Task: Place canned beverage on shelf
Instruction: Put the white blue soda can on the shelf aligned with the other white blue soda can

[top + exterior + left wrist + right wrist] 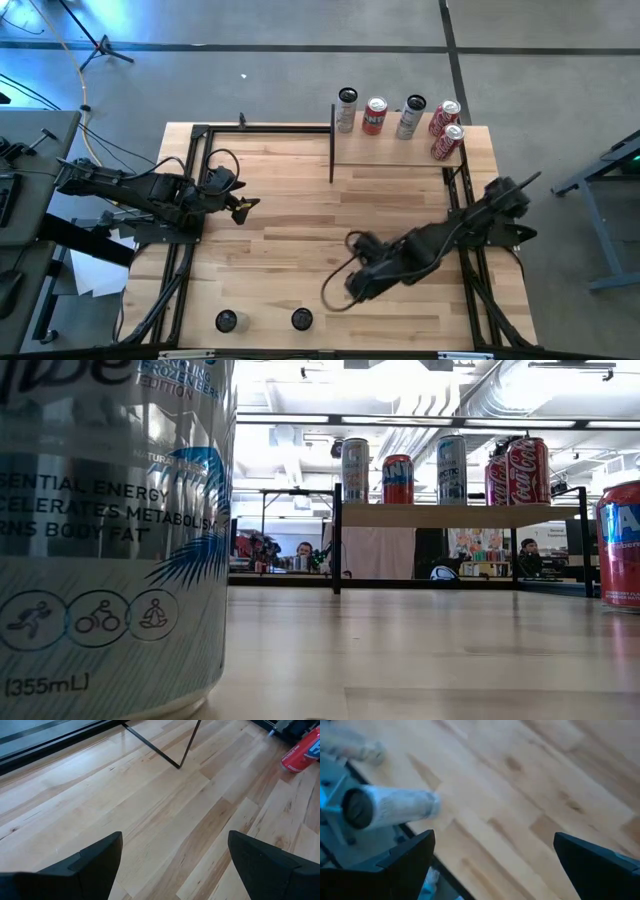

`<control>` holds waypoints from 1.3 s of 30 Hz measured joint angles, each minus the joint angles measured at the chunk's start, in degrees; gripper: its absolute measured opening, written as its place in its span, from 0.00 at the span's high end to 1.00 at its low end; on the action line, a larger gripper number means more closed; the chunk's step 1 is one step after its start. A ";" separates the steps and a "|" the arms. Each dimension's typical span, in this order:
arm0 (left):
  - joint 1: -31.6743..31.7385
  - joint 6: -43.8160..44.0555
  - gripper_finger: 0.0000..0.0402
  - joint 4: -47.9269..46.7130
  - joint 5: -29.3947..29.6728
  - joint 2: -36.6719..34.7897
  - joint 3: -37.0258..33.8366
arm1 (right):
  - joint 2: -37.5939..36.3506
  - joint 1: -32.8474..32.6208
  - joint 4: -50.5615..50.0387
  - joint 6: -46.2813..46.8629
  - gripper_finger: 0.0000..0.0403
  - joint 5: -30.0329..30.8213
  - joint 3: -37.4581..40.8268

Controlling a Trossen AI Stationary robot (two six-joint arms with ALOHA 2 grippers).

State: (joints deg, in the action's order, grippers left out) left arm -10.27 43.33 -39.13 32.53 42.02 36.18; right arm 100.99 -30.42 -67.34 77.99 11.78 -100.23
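We look past our left end effector (175,865), its two dark fingers (97,865) spread wide with nothing between them, only bare plank desk (150,805) below. Thin black metal uprights (190,742) meet at the desk farther off. A red can (302,755) stands near the desk's edge.

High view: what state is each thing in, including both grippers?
Shelf: holds five upright cans.
Silver can: upright, at the row's end.
Two cans on the table's near edge: upright, not yet shelved.
Left gripper: jaws open, empty.
Right gripper: jaws open, empty, above the table.
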 joint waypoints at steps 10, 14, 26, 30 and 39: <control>-0.02 0.00 0.16 0.01 0.00 -0.01 0.00 | 15.65 -0.23 -3.53 -0.64 0.02 -3.77 -21.96; 0.00 0.00 0.16 0.00 0.00 -0.02 0.00 | 21.12 -0.40 -4.29 -0.30 0.02 -3.88 -29.77; 0.00 0.00 0.16 0.02 0.00 -0.02 0.00 | 26.85 -0.57 2.39 1.21 0.02 -7.81 -32.44; -0.02 0.00 0.16 0.00 0.02 0.00 0.00 | 27.04 -1.27 5.92 0.78 0.02 -7.35 -32.46; -0.02 0.00 0.16 0.00 0.01 0.00 0.00 | 27.33 -2.67 10.92 -1.56 0.02 -4.13 -32.46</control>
State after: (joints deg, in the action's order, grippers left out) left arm -10.28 43.33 -39.13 32.55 42.02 36.18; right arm 128.32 -33.09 -56.42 76.43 7.64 -132.68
